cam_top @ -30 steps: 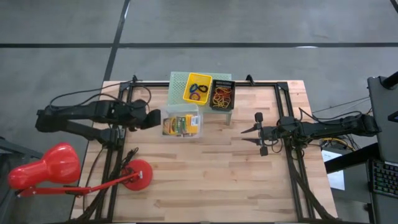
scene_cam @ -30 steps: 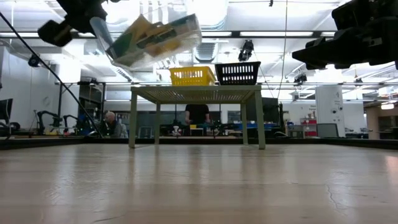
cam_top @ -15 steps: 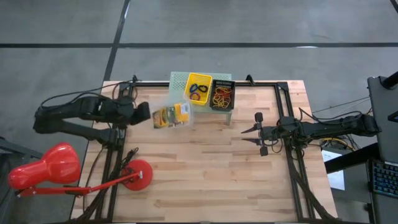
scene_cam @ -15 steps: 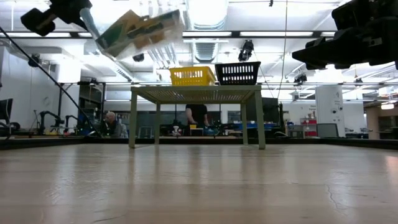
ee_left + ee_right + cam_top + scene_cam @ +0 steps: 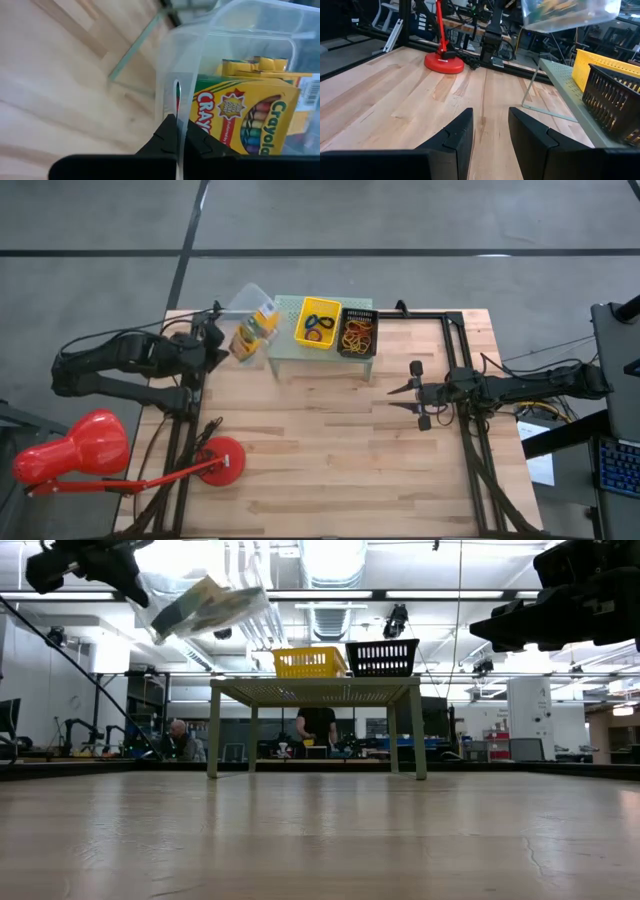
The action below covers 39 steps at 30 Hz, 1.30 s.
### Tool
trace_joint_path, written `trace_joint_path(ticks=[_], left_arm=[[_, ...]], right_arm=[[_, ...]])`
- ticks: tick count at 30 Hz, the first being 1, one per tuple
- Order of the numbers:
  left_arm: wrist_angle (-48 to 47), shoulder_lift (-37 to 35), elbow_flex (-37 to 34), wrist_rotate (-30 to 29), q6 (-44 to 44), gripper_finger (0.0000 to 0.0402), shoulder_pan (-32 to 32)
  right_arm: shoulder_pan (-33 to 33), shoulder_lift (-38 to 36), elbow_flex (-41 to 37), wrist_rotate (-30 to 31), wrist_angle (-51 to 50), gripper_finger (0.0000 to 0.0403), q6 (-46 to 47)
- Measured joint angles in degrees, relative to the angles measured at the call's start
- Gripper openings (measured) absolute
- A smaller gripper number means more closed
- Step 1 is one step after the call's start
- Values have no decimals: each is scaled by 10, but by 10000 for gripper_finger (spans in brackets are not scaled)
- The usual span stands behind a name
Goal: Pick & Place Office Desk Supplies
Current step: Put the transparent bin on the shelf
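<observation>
- High view: a clear box (image 5: 250, 325) of crayon packs (image 5: 235, 117) was held up, pinched by the left gripper (image 5: 213, 348).
- The right gripper (image 5: 402, 397) was kept open, well apart.

Left arm reaches in from its side, raised high, left gripper (image 5: 177, 131) with jaws pinched together. Right arm waits raised opposite, right gripper (image 5: 398, 397) with jaws apart.

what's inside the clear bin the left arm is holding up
The clear bin, clamped at its wall by the left gripper, holds yellow crayon boxes. Anything behind or under them is covered.
</observation>
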Motion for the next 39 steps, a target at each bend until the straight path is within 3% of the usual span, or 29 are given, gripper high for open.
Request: trace_joint_path(ticks=[6, 17, 28, 39], left_arm=[[17, 8, -16, -78, -117, 0, 1], [65, 78, -20, -85, -196, 0, 34], [104, 124, -20, -66, -148, 5, 52], [105, 128, -20, -65, -134, 16, 52]], right_arm=[[0, 0, 0, 0, 0, 121, 0], [0, 0, 0, 0, 0, 121, 0], [0, 0, 0, 0, 0, 121, 0], [0, 0, 0, 0, 0, 121, 0]])
